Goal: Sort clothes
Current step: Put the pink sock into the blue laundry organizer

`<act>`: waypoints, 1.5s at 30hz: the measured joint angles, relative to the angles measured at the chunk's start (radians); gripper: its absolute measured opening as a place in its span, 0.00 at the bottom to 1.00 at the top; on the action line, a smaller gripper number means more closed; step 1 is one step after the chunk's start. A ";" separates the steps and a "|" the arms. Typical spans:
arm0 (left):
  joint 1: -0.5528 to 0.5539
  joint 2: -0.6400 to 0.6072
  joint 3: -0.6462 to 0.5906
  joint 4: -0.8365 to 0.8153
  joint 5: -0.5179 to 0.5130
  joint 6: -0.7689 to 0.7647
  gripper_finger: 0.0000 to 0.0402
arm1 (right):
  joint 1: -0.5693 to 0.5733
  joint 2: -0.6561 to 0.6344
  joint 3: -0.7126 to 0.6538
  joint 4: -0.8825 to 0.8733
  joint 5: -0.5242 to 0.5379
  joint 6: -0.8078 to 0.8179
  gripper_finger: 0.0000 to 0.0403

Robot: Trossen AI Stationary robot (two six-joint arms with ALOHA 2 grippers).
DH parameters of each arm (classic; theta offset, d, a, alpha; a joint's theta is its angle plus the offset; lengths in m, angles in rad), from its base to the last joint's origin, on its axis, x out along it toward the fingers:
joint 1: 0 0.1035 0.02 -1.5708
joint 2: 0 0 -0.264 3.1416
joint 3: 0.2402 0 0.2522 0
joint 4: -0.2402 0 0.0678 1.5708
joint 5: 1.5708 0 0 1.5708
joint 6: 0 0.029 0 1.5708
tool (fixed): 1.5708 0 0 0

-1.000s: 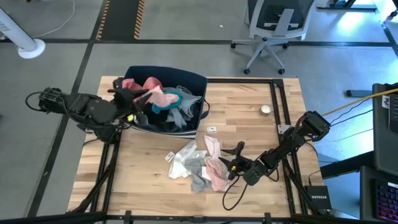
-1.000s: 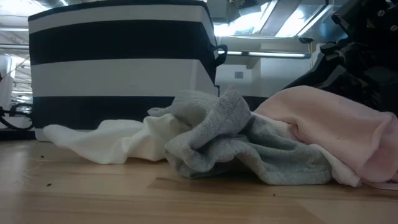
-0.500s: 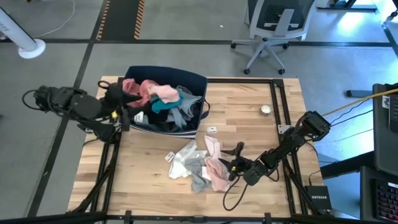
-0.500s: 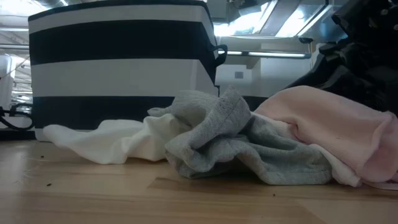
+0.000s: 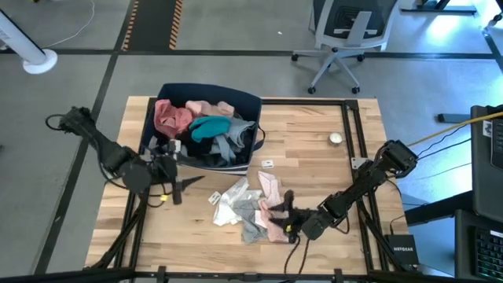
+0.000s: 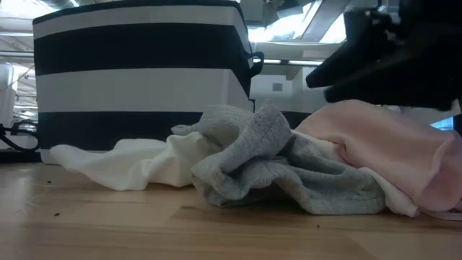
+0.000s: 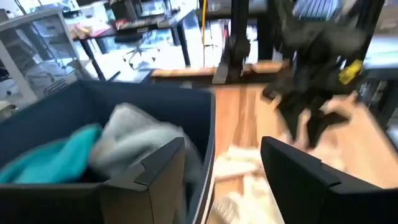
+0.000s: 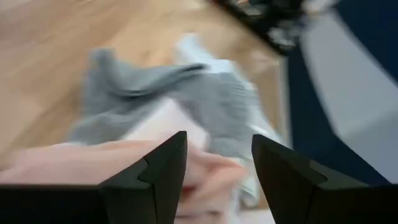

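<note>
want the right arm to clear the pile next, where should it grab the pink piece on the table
Probably the pink piece by its raised, bunched fold nearest the right gripper, coming from the right side. That edge humps above the table in the low view, giving open fingers something to close on, while its other side tangles with the grey piece.

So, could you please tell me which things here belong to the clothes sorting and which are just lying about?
Job:
- pink piece, grey piece and white piece piled on the table
- clothes in the bin
- right claw, open at the pile
- left claw, open

Lying about:
- small round object
- office chair
</note>
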 joint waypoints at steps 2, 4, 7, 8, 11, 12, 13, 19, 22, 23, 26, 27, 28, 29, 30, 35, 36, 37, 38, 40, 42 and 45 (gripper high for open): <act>-0.027 0.000 -0.043 0.019 -0.017 -0.010 0.52 | -0.006 -0.008 0.078 -0.185 -0.072 0.015 0.50; -0.053 0.000 -0.086 0.035 -0.048 -0.045 0.52 | -0.017 -0.008 0.186 -0.423 -0.152 0.091 0.50; -0.081 0.002 -0.134 0.028 -0.107 -0.082 0.52 | -0.035 -0.006 0.352 -0.757 -0.225 0.197 0.50; -0.085 0.001 -0.140 0.026 -0.124 -0.077 0.52 | -0.035 -0.004 0.404 -0.832 -0.233 0.219 0.50; -0.096 -0.015 -0.140 0.037 -0.144 -0.085 0.52 | -0.035 -0.004 0.520 -0.969 -0.237 0.250 0.50; -0.101 -0.018 -0.139 0.038 -0.144 -0.099 0.52 | -0.034 -0.004 0.550 -0.988 -0.239 0.257 0.50; -0.109 -0.020 -0.139 0.035 -0.144 -0.109 0.52 | -0.034 -0.004 0.575 -0.992 -0.246 0.270 0.50; -0.155 -0.021 -0.139 0.030 -0.140 -0.137 0.52 | -0.033 -0.004 0.607 -0.989 -0.376 0.363 0.50; -0.169 -0.021 -0.139 0.031 -0.138 -0.138 0.52 | -0.033 -0.002 0.572 -0.992 -0.349 0.454 0.50; -0.170 -0.021 -0.139 0.031 -0.138 -0.138 0.52 | -0.033 -0.002 0.557 -0.995 -0.338 0.485 0.50; -0.170 -0.021 -0.139 0.033 -0.138 -0.137 0.52 | -0.034 -0.001 0.514 -0.997 -0.331 0.547 0.50; -0.169 -0.021 -0.139 0.033 -0.140 -0.137 0.52 | -0.034 -0.001 0.501 -0.998 -0.330 0.567 0.50; -0.169 -0.021 -0.139 0.033 -0.140 -0.136 0.52 | -0.034 -0.001 0.490 -0.995 -0.331 0.582 0.50; -0.169 -0.021 -0.139 0.034 -0.140 -0.131 0.52 | -0.034 -0.001 0.479 -0.984 -0.331 0.596 0.50; -0.169 -0.021 -0.139 0.036 -0.140 -0.130 0.52 | -0.034 -0.001 0.468 -0.965 -0.331 0.599 0.50; -0.169 -0.021 -0.139 0.036 -0.141 -0.130 0.52 | -0.034 -0.001 0.416 -0.857 -0.331 0.599 0.50; -0.169 -0.021 -0.139 0.035 -0.141 -0.130 0.52 | -0.034 -0.001 0.410 -0.857 -0.331 0.600 0.50; -0.169 -0.021 -0.139 0.035 -0.140 -0.130 0.52 | -0.034 -0.001 0.404 -0.855 -0.331 0.602 0.50; -0.169 -0.021 -0.139 0.035 -0.141 -0.130 0.52 | -0.034 -0.001 0.395 -0.854 -0.331 0.603 0.50; -0.169 -0.021 -0.139 0.032 -0.141 -0.130 0.52 | -0.034 0.000 0.381 -0.824 -0.332 0.603 0.50; -0.169 -0.021 -0.139 0.031 -0.141 -0.130 0.52 | -0.034 0.000 0.374 -0.783 -0.331 0.603 0.50; -0.169 -0.021 -0.139 0.031 -0.141 -0.130 0.52 | -0.034 0.014 0.370 -0.765 -0.325 0.599 0.50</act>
